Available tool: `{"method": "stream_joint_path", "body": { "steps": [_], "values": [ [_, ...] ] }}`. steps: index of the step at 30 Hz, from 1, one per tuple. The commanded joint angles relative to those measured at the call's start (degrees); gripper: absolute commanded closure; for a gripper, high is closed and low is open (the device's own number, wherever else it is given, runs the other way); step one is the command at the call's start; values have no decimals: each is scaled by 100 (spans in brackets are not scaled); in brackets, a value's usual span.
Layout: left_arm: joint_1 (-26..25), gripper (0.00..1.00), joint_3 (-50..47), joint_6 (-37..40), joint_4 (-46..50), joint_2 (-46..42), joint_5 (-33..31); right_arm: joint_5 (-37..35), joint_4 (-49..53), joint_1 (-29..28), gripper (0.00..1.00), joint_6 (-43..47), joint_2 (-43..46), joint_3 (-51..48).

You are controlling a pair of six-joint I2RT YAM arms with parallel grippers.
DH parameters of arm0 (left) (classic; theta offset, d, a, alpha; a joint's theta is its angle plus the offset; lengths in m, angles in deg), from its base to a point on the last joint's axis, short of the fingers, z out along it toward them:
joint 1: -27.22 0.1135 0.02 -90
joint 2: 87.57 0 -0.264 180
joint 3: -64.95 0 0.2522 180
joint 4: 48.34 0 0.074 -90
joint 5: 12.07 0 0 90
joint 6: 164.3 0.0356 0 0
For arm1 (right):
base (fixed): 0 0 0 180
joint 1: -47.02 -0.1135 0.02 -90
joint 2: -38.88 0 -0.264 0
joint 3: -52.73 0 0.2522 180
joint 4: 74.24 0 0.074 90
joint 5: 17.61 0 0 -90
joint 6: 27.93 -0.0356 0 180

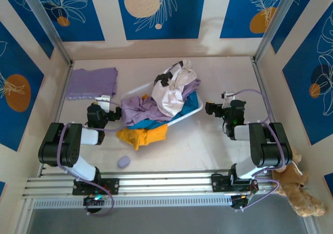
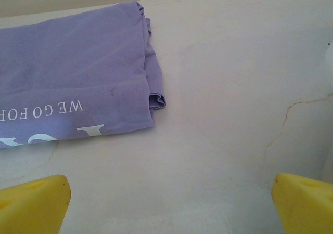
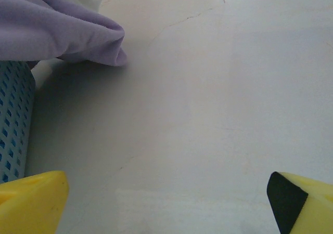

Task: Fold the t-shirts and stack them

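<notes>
Pale table (image 1: 208,140), teal t-shirt (image 1: 190,101) mostly buried, basket (image 1: 186,114) half covered

Five t-shirts are counted: a folded lavender t-shirt (image 1: 92,83), a crumpled lavender t-shirt (image 1: 139,109), a white t-shirt (image 1: 174,91), a teal t-shirt (image 1: 147,124) and a yellow-orange t-shirt (image 1: 141,135). One basket (image 3: 13,119), one lavender blob (image 1: 124,161), one teddy bear (image 1: 301,193), and two grippers: left gripper (image 2: 169,203), right gripper (image 3: 166,203).

Observed left arm (image 1: 62,145) and right arm (image 1: 265,145) bent at the elbow, wrists aimed inward, left fingers (image 2: 34,203) and right fingers (image 3: 31,200) spread wide, gripping nothing.
</notes>
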Motion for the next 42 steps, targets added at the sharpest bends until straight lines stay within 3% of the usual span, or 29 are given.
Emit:
{"method": "stream_joint_path", "body": {
  "steps": [1, 4, 7, 10, 15, 18, 20, 23, 25, 34, 42],
  "values": [
    [19, 1, 66, -79, -75, -76, -221, 14, -161, 30, 1, 103, 24, 121],
    [19, 1, -16, -308, -15, -342, -849, -50, 800, 5, 1, 84, 508, 396],
    [19, 1, -30, -329, 403, -855, -1001, -252, 1625, -6, 1, -52, 1155, 630],
    [28, 1, 136, -476, 1224, -1444, -1428, -322, 2283, -14, 1, -159, 1790, 726],
    [32, 1, 1061, -869, 3339, -2094, -1704, -598, 4360, -244, 1, -839, 2837, 1392],
    [46, 1, 2110, -1174, 4800, -2073, -830, -737, 6184, -482, 1, -1937, 3213, 2118],
    [41, 1, 2976, -1266, 5676, -1739, 282, -573, 7351, -691, 1, -2693, 3339, 2603],
    [7, 1, 4240, -1359, 6765, -909, 1620, -448, 8383, -1170, 1, -3539, 3478, 2896],
    [-53, 1, 4917, -1306, 7276, -304, 2172, -426, 8660, -1558, 1, -3978, 3578, 2890],
    [-419, 1, 6683, -1121, 8356, 1809, 3590, -137, 8743, -2773, 1, -5535, 3816, 2314],
    [-812, 1, 6397, -1235, 8232, 1940, 3972, -287, 8079, -2946, 1, -6158, 3824, 1664]
  ]
}}
